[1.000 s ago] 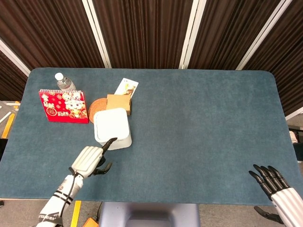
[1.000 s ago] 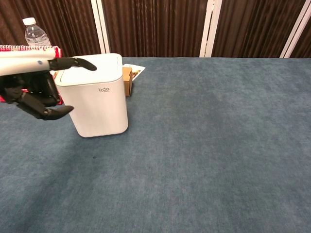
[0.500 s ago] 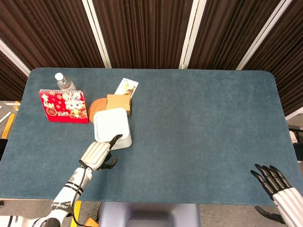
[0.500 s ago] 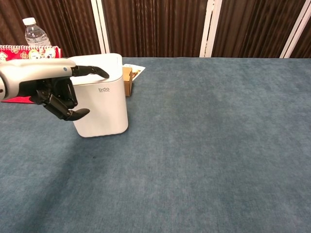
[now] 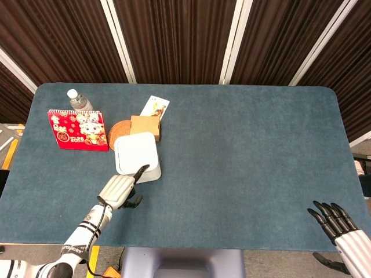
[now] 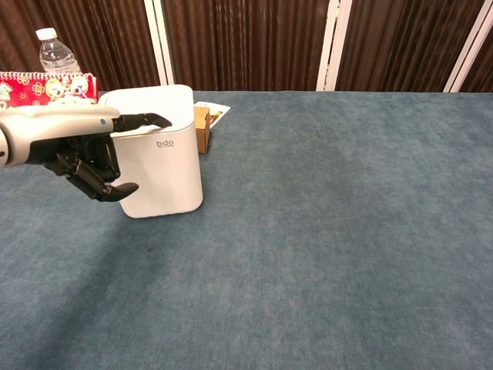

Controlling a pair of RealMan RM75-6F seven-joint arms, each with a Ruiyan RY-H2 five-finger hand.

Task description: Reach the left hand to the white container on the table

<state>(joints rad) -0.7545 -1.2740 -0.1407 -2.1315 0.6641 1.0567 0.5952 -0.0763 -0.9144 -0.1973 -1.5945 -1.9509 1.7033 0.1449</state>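
Note:
The white container (image 5: 137,155) (image 6: 163,158) stands upright on the left half of the blue table. My left hand (image 5: 119,189) (image 6: 86,146) is at its near side, one finger stretched over the container's top front edge, the other fingers curled below beside its front face. It holds nothing. Whether the finger touches the lid cannot be told. My right hand (image 5: 333,221) lies at the table's near right corner, fingers spread, far from the container; the chest view does not show it.
Behind the container lie a brown cardboard box (image 5: 145,126), a round orange coaster (image 5: 119,131) and a printed card (image 5: 155,106). A red calendar (image 5: 77,128) and a water bottle (image 5: 76,99) stand at the far left.
My left hand has moved down a little at the container's near side, its outstretched finger now over the top edge. The right hand has hardly moved.

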